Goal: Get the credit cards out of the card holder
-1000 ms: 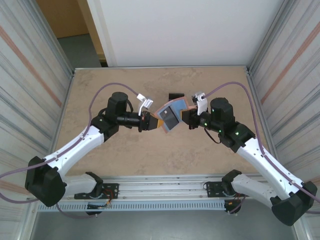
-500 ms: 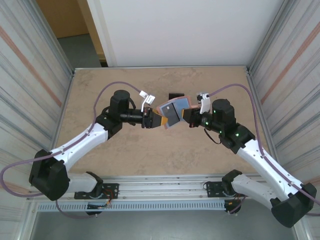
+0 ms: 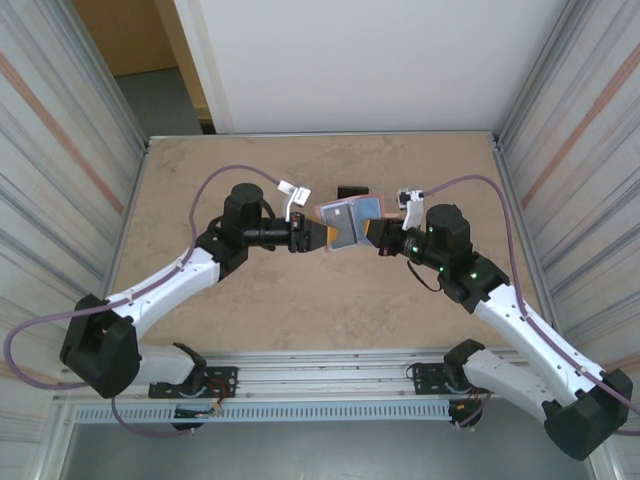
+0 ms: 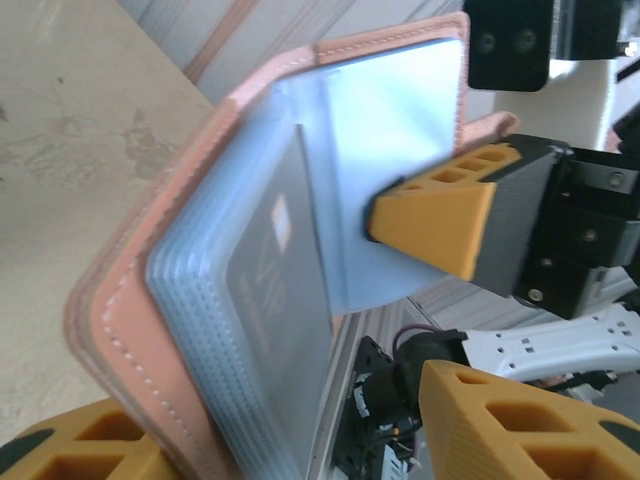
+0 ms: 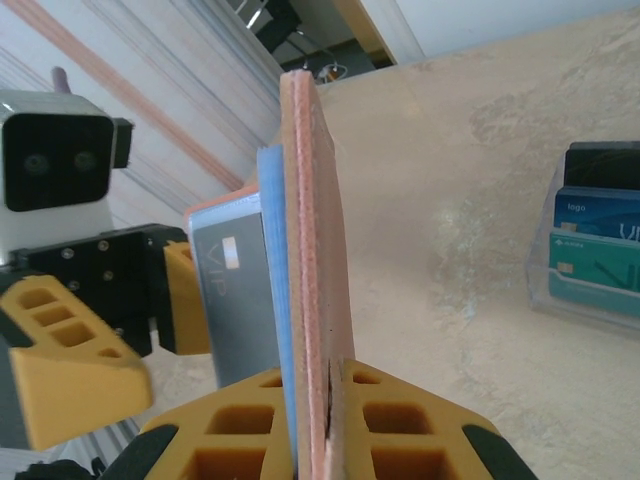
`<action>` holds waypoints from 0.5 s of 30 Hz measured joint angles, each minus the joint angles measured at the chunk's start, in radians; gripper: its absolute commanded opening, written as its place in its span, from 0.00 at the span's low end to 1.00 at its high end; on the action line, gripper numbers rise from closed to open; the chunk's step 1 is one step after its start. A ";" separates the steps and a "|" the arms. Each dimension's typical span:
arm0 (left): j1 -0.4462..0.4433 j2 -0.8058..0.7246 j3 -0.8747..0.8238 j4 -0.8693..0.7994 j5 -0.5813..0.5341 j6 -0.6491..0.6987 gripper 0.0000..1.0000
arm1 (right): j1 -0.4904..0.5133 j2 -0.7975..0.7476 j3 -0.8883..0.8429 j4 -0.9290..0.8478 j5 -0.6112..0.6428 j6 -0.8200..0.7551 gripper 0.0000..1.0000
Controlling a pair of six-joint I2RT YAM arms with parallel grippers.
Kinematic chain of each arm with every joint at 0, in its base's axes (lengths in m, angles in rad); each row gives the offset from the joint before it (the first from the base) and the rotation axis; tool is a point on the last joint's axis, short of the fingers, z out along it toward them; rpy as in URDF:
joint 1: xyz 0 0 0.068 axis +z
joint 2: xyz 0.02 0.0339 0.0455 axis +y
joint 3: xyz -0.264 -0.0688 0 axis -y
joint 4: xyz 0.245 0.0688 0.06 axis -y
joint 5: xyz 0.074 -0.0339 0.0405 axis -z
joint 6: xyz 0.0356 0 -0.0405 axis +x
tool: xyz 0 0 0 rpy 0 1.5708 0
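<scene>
Right pincer (image 5: 315, 405) pinches the upright card holder (image 5: 315, 200); left pincer (image 3: 318, 236), reaching in opposite, spread at its edge.

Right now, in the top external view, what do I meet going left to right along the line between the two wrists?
left pincer → card holder → right pincer
</scene>
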 measured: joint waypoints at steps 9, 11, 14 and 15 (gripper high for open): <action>0.000 0.031 -0.041 0.075 -0.049 -0.058 0.22 | 0.002 -0.008 -0.023 0.044 -0.019 0.044 0.00; -0.002 0.033 -0.043 0.079 -0.050 -0.065 0.15 | 0.002 -0.007 -0.033 0.044 -0.018 0.051 0.00; -0.006 0.034 -0.043 0.083 -0.050 -0.069 0.03 | 0.002 -0.007 -0.046 0.049 -0.008 0.055 0.06; -0.006 0.034 -0.045 0.083 -0.051 -0.069 0.01 | 0.002 -0.007 -0.047 0.050 -0.004 0.055 0.09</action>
